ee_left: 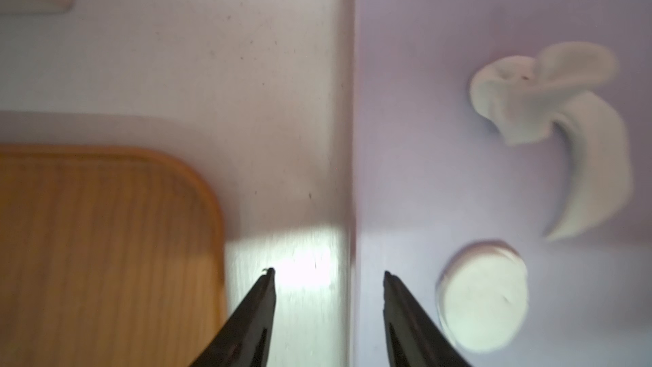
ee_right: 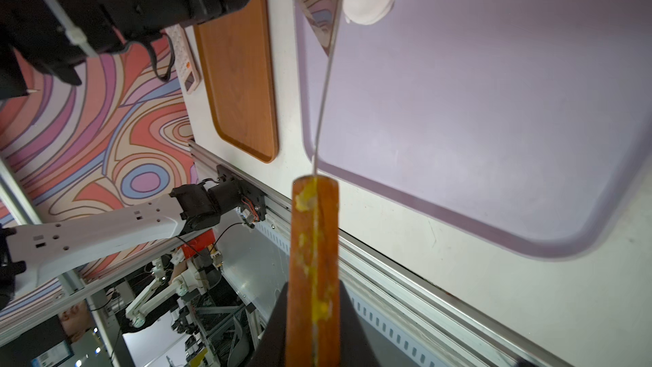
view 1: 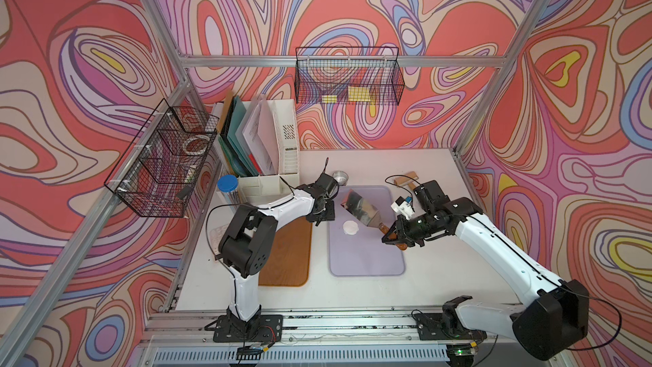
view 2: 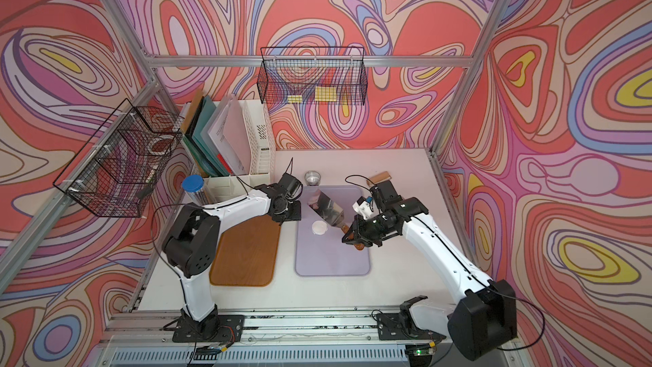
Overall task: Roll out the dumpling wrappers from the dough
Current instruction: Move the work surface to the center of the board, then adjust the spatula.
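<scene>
One dumpling wrapper (view 1: 350, 227) (view 2: 319, 228), a neat round white disc, lies on the lilac tray (view 1: 367, 259). In the left wrist view this wrapper (ee_left: 483, 298) sits just beside my fingertips, and the ragged curved dough (ee_left: 550, 111) lies farther back on the same tray. A steel scraper blade (view 1: 358, 208) hangs over the dough in both top views. My right gripper (view 1: 391, 238) (ee_right: 314, 287) is shut on the scraper's orange wooden handle (ee_right: 314, 227). My left gripper (view 1: 320, 218) (ee_left: 328, 271) stands open and empty over the bare strip between the two trays.
A wooden tray (view 1: 289, 255) lies left of the lilac one. A small steel cup (view 1: 339, 176) and a wooden roller (view 1: 405, 180) sit at the back. A white file rack (view 1: 275, 142), a blue-lidded jar (view 1: 227, 185) and wire baskets (view 1: 162, 160) crowd the back left.
</scene>
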Tool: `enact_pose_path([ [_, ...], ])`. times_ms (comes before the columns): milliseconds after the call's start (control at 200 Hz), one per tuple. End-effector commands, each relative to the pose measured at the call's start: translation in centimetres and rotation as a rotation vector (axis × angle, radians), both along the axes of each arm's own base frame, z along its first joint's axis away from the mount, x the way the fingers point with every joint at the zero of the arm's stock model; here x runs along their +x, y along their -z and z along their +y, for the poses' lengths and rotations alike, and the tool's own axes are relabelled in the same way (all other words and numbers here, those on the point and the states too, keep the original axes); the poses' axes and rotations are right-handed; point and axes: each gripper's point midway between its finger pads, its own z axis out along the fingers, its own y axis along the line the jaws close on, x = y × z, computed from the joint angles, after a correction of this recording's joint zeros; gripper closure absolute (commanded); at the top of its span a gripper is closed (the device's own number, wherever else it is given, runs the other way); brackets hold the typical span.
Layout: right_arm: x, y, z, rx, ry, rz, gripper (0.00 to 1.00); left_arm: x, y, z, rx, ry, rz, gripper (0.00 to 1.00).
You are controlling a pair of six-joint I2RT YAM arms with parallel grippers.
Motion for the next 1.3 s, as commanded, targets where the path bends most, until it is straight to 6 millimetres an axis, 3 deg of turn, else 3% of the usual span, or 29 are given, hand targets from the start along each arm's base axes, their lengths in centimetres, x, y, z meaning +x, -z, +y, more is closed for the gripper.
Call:
enact_pose_path([
  [0, 2.1, -1.3, 1.8, 0.206, -0.050, -0.094, 1.00, 0.3, -7.1, 0.5, -0.220, 0.051, -0.154, 0.31],
  [140, 3.2, -1.5, 3.1, 0.356, -0.066, -0.099, 1.00, -0.7, -12.6, -0.2, -0.502, 0.156, -0.324, 0.13],
  [205, 3.2, -1.8, 3.5, 0.394, -0.096, -0.105, 1.00, -1.0, -13.8, -0.9, -0.576, 0.208, -0.336, 0.12],
  [341, 3.0, -2.3, 3.7, 0.416, -0.127, -0.121, 1.00, 0.5, -13.3, -1.2, -0.686, 0.177, -0.256, 0.12],
  [461, 2.5, -2.4, 3.8, 0.446, -0.140, -0.097, 1.00, 2.1, -13.0, -1.7, -0.808, 0.156, -0.209, 0.18],
  [581, 2.2, -2.7, 3.8, 0.458, -0.149, -0.106, 1.00, 2.8, -13.1, -2.5, -0.868, 0.171, -0.187, 0.28],
  [831, 2.1, -2.0, 4.1, 0.474, -0.160, -0.082, 1.00, 3.4, -12.7, -3.9, -1.018, 0.159, -0.125, 0.64],
  [941, 2.7, -1.8, 4.2, 0.463, -0.152, -0.082, 1.00, 3.7, -12.5, -3.7, -1.056, 0.106, -0.120, 1.00],
  [1032, 3.6, -1.9, 4.3, 0.445, -0.127, -0.098, 1.00, 3.9, -12.0, -3.3, -1.078, 0.034, -0.121, 1.00],
  [1147, 4.8, -2.4, 4.1, 0.401, -0.081, -0.135, 0.79, 4.0, -11.4, -2.3, -1.081, -0.062, -0.137, 1.00],
  [1297, 6.1, -3.9, 3.3, 0.363, 0.032, -0.240, 0.47, 4.1, -10.6, 0.5, -1.028, -0.269, -0.200, 1.00],
])
